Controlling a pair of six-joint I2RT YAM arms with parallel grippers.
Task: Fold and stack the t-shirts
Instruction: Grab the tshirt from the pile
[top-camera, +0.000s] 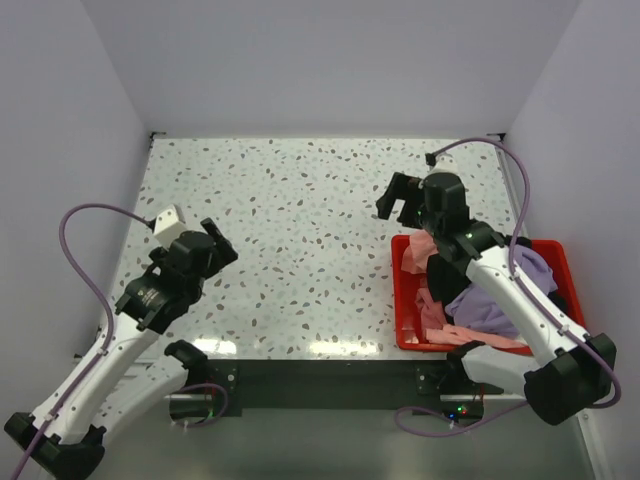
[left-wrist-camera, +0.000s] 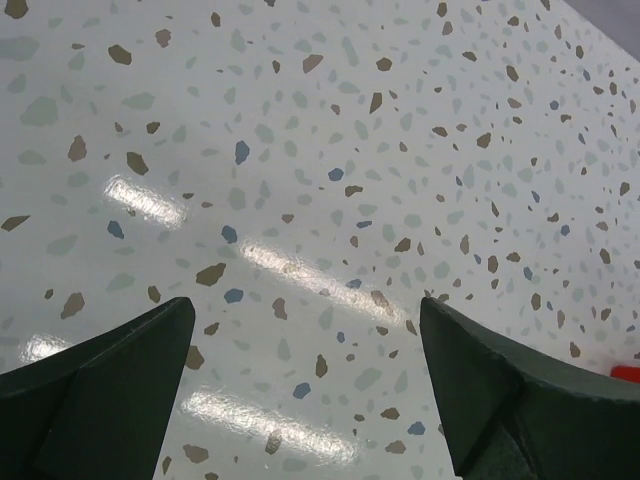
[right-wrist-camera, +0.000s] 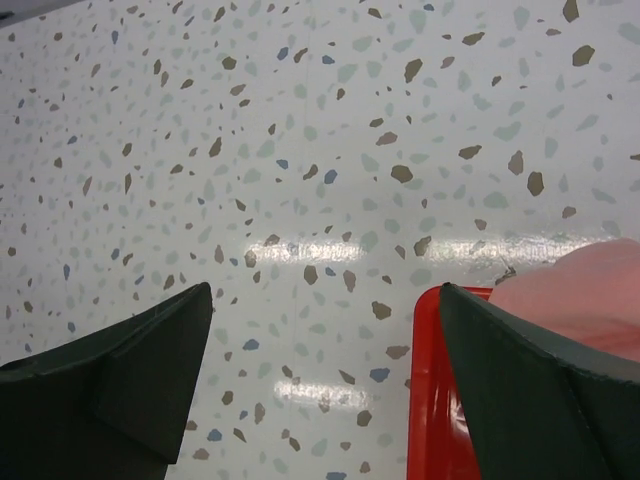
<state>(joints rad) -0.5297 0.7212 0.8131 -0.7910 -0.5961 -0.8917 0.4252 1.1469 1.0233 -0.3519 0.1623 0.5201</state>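
Observation:
The t-shirts lie bunched in a red bin (top-camera: 404, 300) at the right. A salmon-pink one (top-camera: 418, 250) hangs at the bin's far corner, a black one (top-camera: 441, 274) is in the middle, and a lavender one (top-camera: 488, 302) fills the near right part. My right gripper (top-camera: 393, 216) hovers open just beyond the bin's far left corner, holding nothing. In the right wrist view the gripper (right-wrist-camera: 325, 286) spans bare table, with the bin's corner (right-wrist-camera: 440, 400) and pink cloth (right-wrist-camera: 570, 290) by its right finger. My left gripper (top-camera: 222, 243) stands open over the table at the left, empty (left-wrist-camera: 306, 300).
The speckled tabletop (top-camera: 300, 210) stretches between both arms. White walls close it in at the back and both sides. A sliver of the red bin (left-wrist-camera: 626, 372) shows at the right edge of the left wrist view. The right arm's forearm lies across the bin.

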